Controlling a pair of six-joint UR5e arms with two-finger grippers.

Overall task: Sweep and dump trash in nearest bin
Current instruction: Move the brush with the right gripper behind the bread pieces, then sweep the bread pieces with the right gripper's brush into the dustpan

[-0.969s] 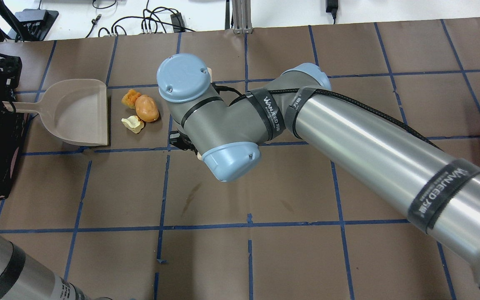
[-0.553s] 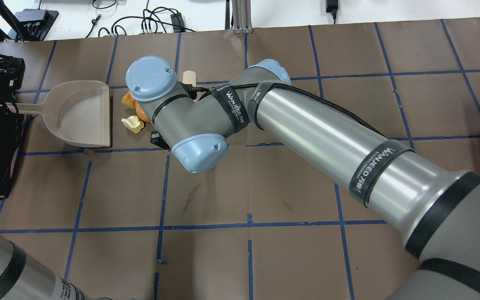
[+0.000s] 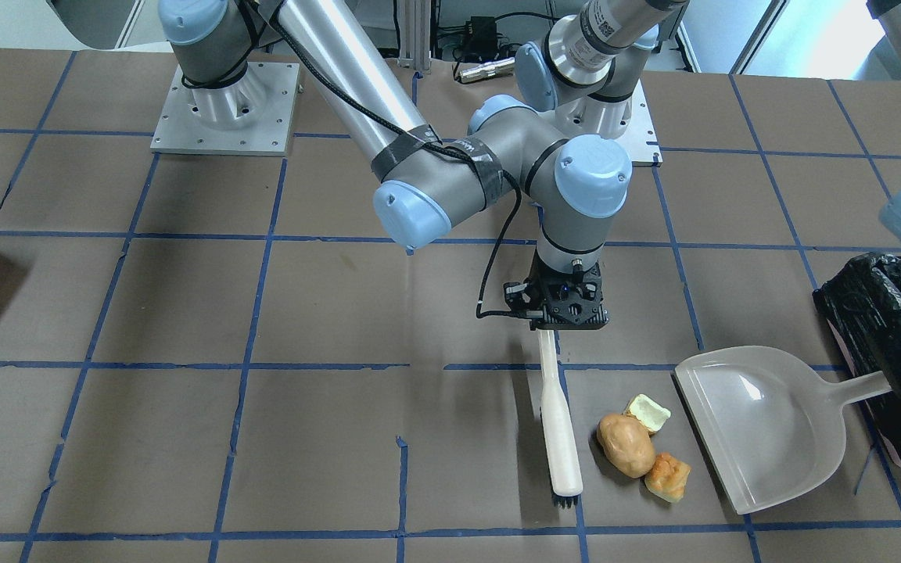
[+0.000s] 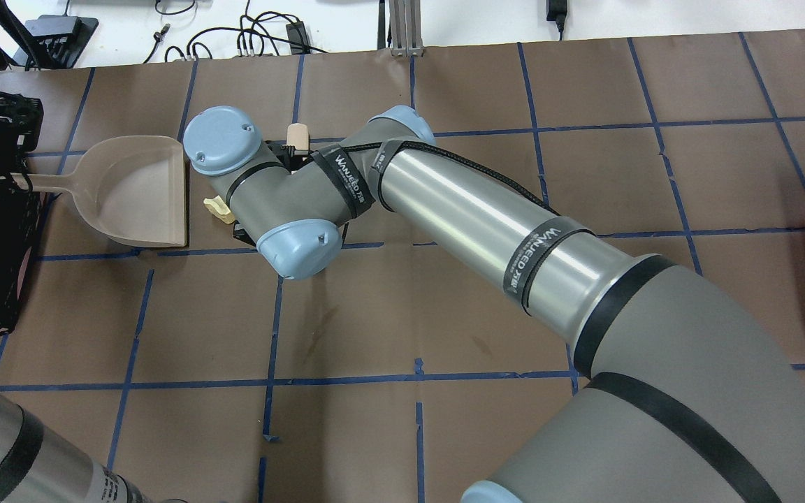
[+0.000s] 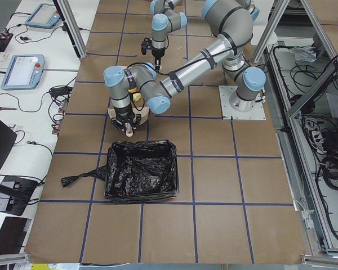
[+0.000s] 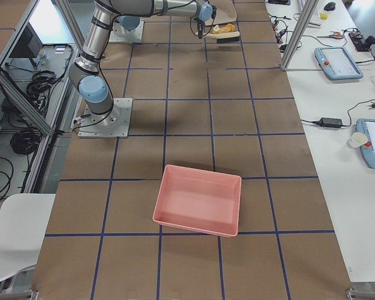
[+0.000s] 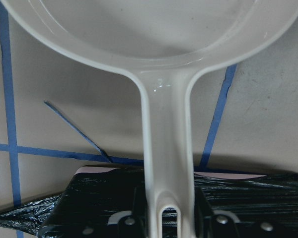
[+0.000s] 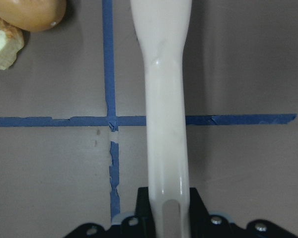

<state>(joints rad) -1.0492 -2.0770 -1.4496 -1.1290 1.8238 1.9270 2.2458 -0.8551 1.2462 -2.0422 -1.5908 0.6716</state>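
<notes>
Our right end effector pinches the thin end of the brush, which lies low along the table, dark bristles at the far end. Our left end effector is closed on the handle of the pan, whose lip faces the brush; the handle reaches back over the bin.

We judge the task barely begun. The trash sits on the table between brush and pan: the potato just beside the brush, the scrap and the bread chunk against it on the pan's side, the chunk near the lip but short of it. The pan is bare, and we see only crinkled bag in the bin. What is left: push all three pieces over the lip, lift the pan, tip it into the bin behind it.

From overhead our right arm covers most of the brush and trash; only the scrap and a bit of the brush peek out. We cannot tell whether the bristles touch the table. In the front view the left end effector is black against the black bag and hard to pick out, and its wrist camera cuts its fingers off at the lower edge. The side views show the trash too small to sort.
</notes>
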